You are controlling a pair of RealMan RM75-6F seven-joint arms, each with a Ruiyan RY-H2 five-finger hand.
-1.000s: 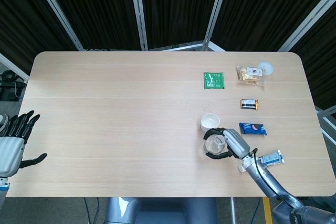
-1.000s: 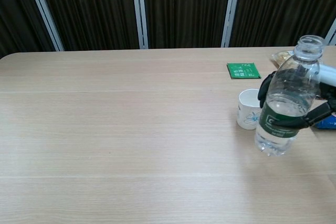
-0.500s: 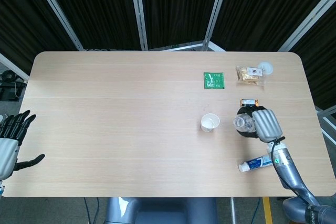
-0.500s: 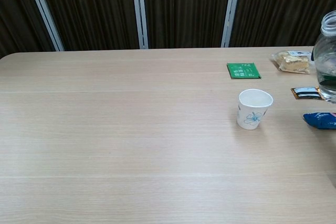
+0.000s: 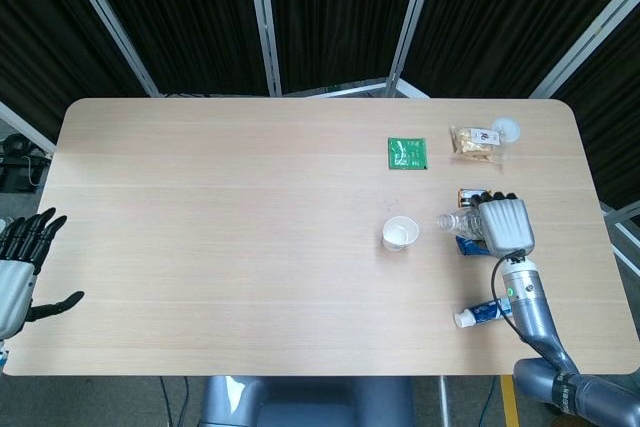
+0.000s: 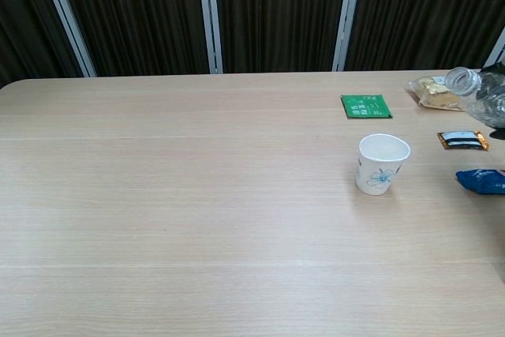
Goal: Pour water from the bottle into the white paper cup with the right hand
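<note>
A white paper cup (image 5: 400, 233) (image 6: 382, 163) with a blue flower print stands upright on the table. My right hand (image 5: 504, 224) grips a clear plastic water bottle (image 5: 455, 221) (image 6: 478, 93), uncapped and tipped over toward the left. Its open mouth points toward the cup but stays to the right of the rim, above the table. In the chest view only the bottle's neck and shoulder show at the right edge. My left hand (image 5: 18, 265) hangs open off the table's left edge.
A green packet (image 5: 407, 152), a snack bag (image 5: 476, 142) and a white lid (image 5: 506, 129) lie at the back right. A dark wrapper (image 6: 462, 140) and a blue packet (image 6: 481, 181) lie right of the cup. A toothpaste tube (image 5: 480, 313) lies near the front edge.
The right hand carried the bottle from in front of the cup to its right side, then tipped it from upright to leaning toward the cup. The left hand barely moved.
</note>
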